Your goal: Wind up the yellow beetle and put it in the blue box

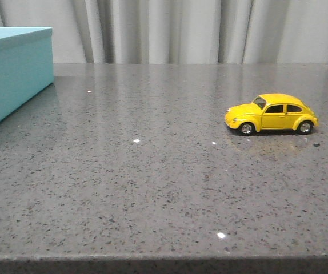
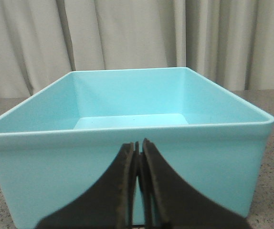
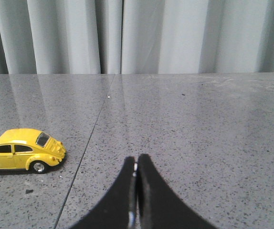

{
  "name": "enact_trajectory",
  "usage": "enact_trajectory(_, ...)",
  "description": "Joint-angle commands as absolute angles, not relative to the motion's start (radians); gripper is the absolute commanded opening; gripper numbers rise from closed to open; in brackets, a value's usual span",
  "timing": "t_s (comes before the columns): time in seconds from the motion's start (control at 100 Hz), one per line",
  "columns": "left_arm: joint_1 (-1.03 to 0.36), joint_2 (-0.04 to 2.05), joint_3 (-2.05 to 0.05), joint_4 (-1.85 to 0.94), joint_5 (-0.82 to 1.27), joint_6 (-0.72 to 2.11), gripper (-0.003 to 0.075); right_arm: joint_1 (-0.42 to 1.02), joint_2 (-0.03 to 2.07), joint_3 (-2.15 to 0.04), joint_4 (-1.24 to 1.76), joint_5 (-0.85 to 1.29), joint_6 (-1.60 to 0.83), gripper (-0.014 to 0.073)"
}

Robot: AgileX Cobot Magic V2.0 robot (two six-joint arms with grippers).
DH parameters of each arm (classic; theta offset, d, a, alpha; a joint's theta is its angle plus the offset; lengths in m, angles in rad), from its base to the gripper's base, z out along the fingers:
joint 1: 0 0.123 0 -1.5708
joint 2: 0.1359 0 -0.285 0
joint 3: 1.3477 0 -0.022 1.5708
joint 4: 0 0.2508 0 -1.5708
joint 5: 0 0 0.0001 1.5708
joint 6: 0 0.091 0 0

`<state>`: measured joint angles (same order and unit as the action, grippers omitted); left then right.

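- The left end effector (image 2: pixel 137 148) has its two dark fingers pressed together, with nothing between them
- Directly ahead of the left end effector stands the large light turquoise-blue rectangular box (image 2: pixel 127 162), open on top; its near wall is just beyond the fingertips
- The right end effector (image 3: pixel 136 164) is also closed tight and holds nothing; it hangs above the grey speckled stone desk (image 3: pixel 199 133)
- The small glossy yellow toy beetle car (image 3: pixel 20 156) stands on its four wheels on the desk, ahead of the right end effector and off to one side, apart from it
- In the front view the beetle (image 1: pixel 271 114) is well apart from the blue box (image 1: pixel 12 74)
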<state>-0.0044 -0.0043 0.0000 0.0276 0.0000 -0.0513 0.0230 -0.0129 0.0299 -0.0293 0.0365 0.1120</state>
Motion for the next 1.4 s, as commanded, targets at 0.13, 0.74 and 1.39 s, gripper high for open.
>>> enact_trajectory(0.13,-0.009,-0.036,0.01,0.015,-0.088,-0.059,-0.0019,0.017,-0.032,0.012,-0.029,-0.07,0.106,-0.0068)
enact_trajectory(0.74,-0.009,0.083,-0.258,0.016,0.029,-0.059,0.0105,0.02,0.025,-0.149,-0.029,0.015,0.106,-0.0067)
enact_trajectory(1.39,-0.009,0.361,-0.484,0.053,0.045,-0.059,0.0465,0.022,0.318,-0.428,-0.029,0.179,0.105,0.0354)
